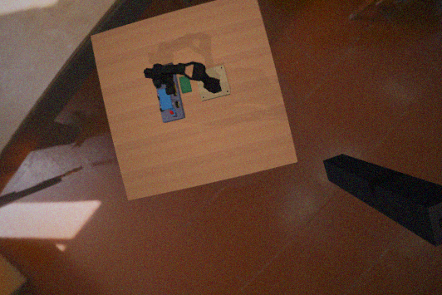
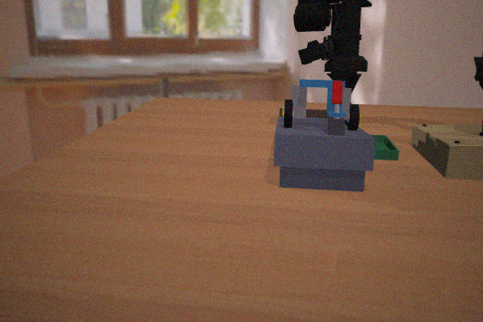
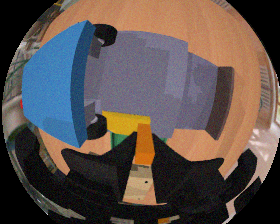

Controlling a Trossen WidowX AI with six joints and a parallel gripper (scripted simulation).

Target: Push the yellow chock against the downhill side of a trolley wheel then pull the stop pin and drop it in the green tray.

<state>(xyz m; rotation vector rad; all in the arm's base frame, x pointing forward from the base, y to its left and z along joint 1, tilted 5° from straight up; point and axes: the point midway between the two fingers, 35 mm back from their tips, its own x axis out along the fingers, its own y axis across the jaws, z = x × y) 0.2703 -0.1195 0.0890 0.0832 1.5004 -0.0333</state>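
Note:
The blue trolley (image 1: 165, 100) (image 2: 315, 82) (image 3: 55, 85) stands upright on the grey ramp (image 1: 173, 118) (image 2: 322, 151) (image 3: 137, 62). The red-headed stop pin (image 1: 171, 112) (image 2: 338, 92) is upright in its block at the trolley's uphill end. My gripper (image 3: 143, 136) is shut on the orange handle of the yellow chock (image 3: 122, 121). The chock lies along the ramp's side edge, on the downhill side of the near wheel (image 3: 97, 126). Its end is at the wheel in the wrist view; whether they touch I cannot tell. Its black base is hidden.
The green tray (image 1: 185, 85) (image 2: 386, 150) is on the wooden table beside the ramp, close to the gripper's side. The arm's pale base plate (image 1: 224, 80) (image 2: 431, 153) is beyond the tray. A dark end stop (image 3: 224, 100) crosses the ramp's low end.

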